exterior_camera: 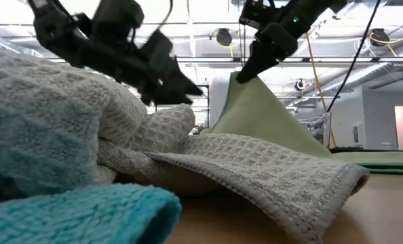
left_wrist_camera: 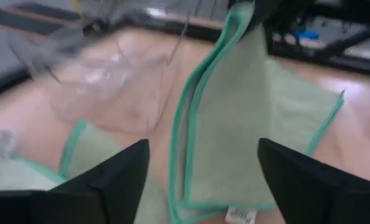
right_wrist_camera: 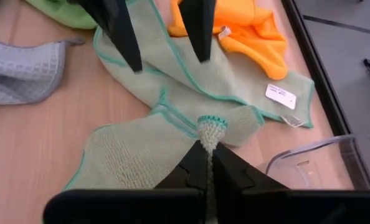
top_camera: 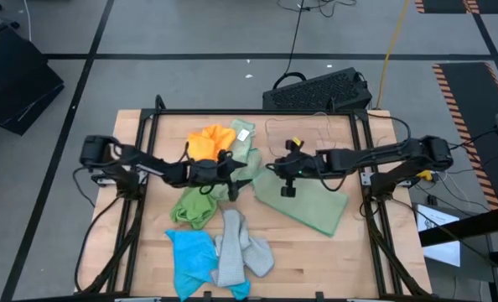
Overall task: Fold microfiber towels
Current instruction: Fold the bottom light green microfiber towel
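The right hand (right_wrist_camera: 208, 152) pinches a corner of the pale green towel (top_camera: 312, 204) and lifts it off the desk (top_camera: 366, 260). The left hand (top_camera: 229, 170) hangs beside it, fingers wide apart, grasping nothing, near the orange towel (top_camera: 209, 141).

The tabletop (top_camera: 316, 260) is pale blond wood. On it lie an orange towel (top_camera: 209, 141), a bright green towel (top_camera: 194, 205), a blue towel (top_camera: 190, 256) and a grey towel (top_camera: 236, 247) with a waffle weave. The pale green towel (top_camera: 308, 205) has a darker teal-green stitched edge. A second pale green towel (top_camera: 245, 147) carries a white tag (right_wrist_camera: 279, 95). Both claws are black.
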